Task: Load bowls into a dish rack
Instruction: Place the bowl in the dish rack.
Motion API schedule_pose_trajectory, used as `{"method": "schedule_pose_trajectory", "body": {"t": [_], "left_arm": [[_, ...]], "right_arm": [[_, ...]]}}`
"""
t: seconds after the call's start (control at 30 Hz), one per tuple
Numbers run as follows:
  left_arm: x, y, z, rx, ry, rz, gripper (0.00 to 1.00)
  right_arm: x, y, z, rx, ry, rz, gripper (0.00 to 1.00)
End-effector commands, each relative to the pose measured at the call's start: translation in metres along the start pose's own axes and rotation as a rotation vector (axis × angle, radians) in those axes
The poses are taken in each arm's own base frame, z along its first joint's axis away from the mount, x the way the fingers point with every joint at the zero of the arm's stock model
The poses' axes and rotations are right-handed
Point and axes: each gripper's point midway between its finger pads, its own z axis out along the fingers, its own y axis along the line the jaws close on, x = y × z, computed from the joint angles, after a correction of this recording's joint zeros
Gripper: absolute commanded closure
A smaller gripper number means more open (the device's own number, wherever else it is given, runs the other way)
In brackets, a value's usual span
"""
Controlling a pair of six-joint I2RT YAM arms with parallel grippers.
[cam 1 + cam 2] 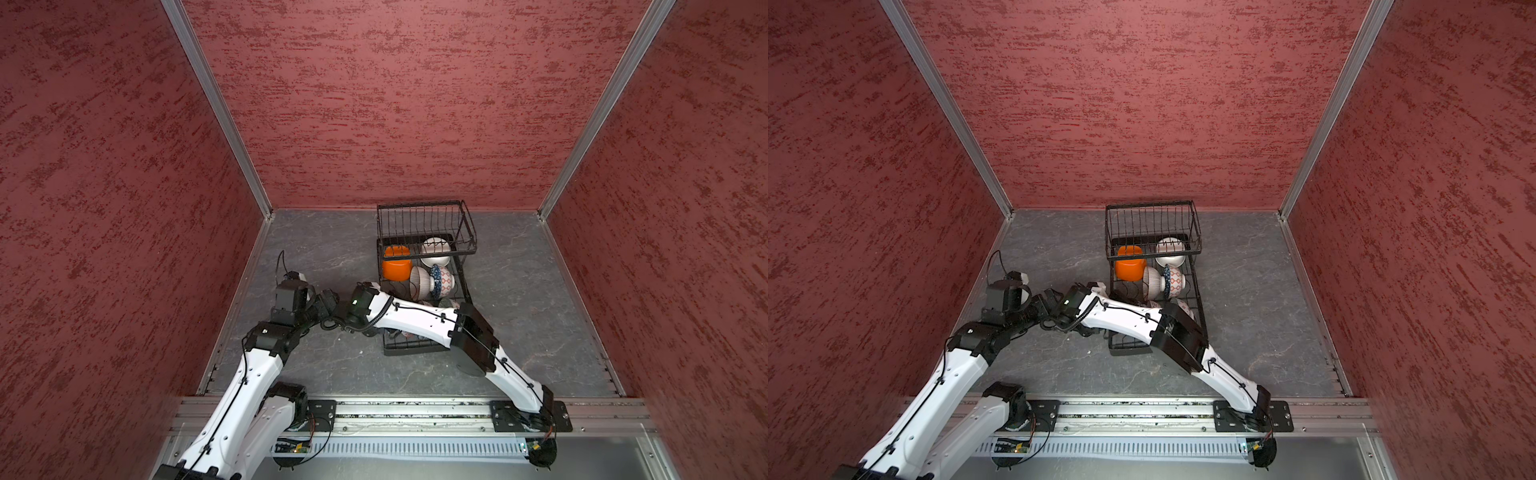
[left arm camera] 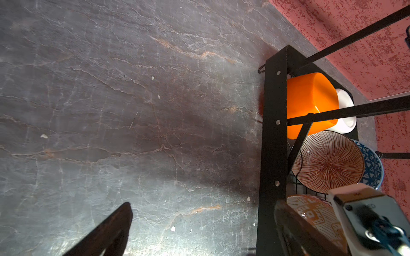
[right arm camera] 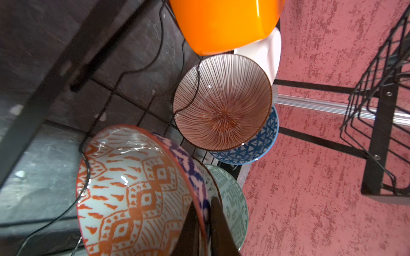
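Black wire dish rack (image 1: pixel 419 205) sits right of centre in both top views with all seven bowls I can count in it: orange bowl (image 1: pixel 397 266), white bowl (image 1: pixel 435 246), striped bowl (image 3: pixel 221 102), blue bowl (image 3: pixel 250 150), purple bowl (image 3: pixel 190 168), green bowl (image 3: pixel 233 195) and the orange-patterned bowl (image 3: pixel 133 188), whose rim the right gripper (image 3: pixel 203 208) pinches. It looks near done, with only letting go and pulling out left. Left gripper (image 2: pixel 202 206) is spread wide and empty over the grey stone-look table (image 1: pixel 324 249) beside the rack, with textured red walls (image 1: pixel 415 104) on three sides.
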Motion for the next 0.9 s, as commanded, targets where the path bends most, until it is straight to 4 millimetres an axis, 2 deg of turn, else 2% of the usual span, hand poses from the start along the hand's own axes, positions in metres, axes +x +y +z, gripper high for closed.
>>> {"method": "schedule_pose_trajectory", "body": {"t": [0.0,0.27,0.53,0.63,0.87], "left_arm": [[0.011,-0.013,-0.002,0.074,0.049,0.036,0.00],[0.012,-0.013,-0.002,0.075,0.050,0.036,0.00],[0.011,-0.013,-0.002,0.072,0.049,0.034,0.00],[0.011,-0.013,-0.002,0.069,0.050,0.035,0.00],[0.007,-0.015,-0.003,0.070,0.040,0.036,0.00]], "right_arm": [[-0.023,0.017,-0.023,-0.127,-0.086,0.131,0.87],[-0.027,0.015,-0.028,-0.148,-0.101,0.154,0.74],[-0.032,0.014,-0.031,-0.165,-0.122,0.173,0.71],[-0.034,0.009,-0.035,-0.169,-0.141,0.190,0.69],[-0.041,-0.010,-0.054,-0.227,-0.237,0.249,0.55]]}}
